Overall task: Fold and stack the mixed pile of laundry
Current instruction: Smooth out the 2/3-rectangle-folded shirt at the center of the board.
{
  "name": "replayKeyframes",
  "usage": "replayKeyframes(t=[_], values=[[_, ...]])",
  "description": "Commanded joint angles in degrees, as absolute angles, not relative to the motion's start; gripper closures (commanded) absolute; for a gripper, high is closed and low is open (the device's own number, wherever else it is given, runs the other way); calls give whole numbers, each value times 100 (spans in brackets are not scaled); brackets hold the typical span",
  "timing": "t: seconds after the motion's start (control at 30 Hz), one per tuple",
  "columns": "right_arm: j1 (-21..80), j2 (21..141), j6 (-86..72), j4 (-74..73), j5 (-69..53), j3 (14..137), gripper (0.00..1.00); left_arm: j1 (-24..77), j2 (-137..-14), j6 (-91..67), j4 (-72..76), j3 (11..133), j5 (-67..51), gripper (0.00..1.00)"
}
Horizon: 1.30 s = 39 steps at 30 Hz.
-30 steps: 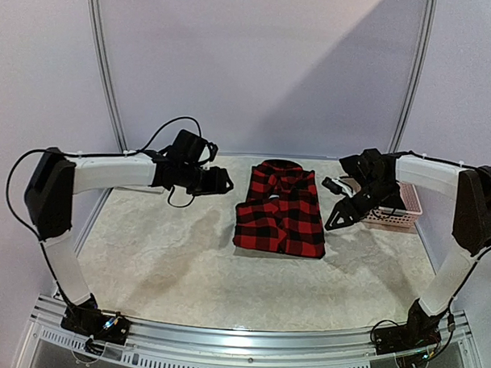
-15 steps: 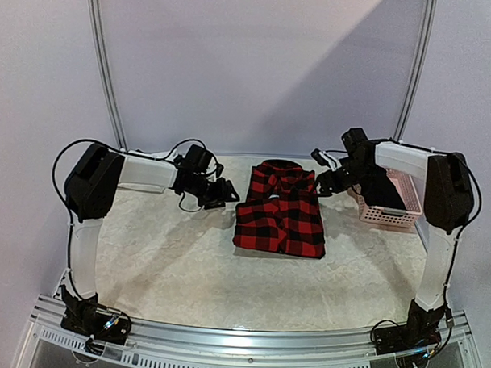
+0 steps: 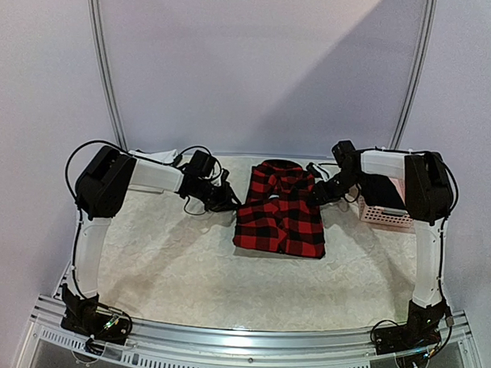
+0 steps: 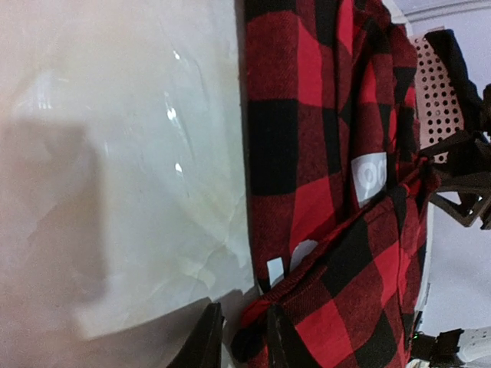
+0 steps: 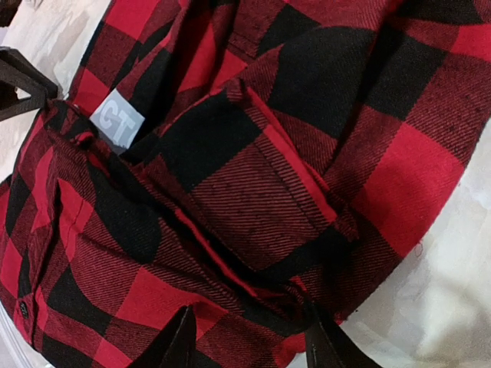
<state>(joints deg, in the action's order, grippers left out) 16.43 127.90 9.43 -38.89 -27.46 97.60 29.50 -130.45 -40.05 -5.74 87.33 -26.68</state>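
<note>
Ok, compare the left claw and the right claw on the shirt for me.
The left claw is still closing around the left edge of the flannel shirt; the right claw stands wide, straddling a thick fold on its right side. The left claw has only table beside it; the right claw has the pink basket behind it. Both are low at the shirt's far half, facing each other.
</note>
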Motion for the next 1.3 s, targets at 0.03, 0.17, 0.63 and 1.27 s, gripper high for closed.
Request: replayKeyframes(t=[0.03, 0.17, 0.63, 1.27], values=[[1635, 12891, 941, -3804, -2617, 9879, 53, 2937, -13180, -4034, -457, 8992, -2908, 87], [1634, 12800, 958, -3754, -2507, 9864, 48, 2940, -13120, -4034, -658, 9038, -2748, 75], [1635, 12926, 932, -3694, -2652, 10035, 76, 2978, -12985, -4370, -136, 8540, -2914, 73], [1311, 12174, 806, -3401, -2476, 9486, 100, 3006, -13520, -4220, -315, 10252, -2944, 100]])
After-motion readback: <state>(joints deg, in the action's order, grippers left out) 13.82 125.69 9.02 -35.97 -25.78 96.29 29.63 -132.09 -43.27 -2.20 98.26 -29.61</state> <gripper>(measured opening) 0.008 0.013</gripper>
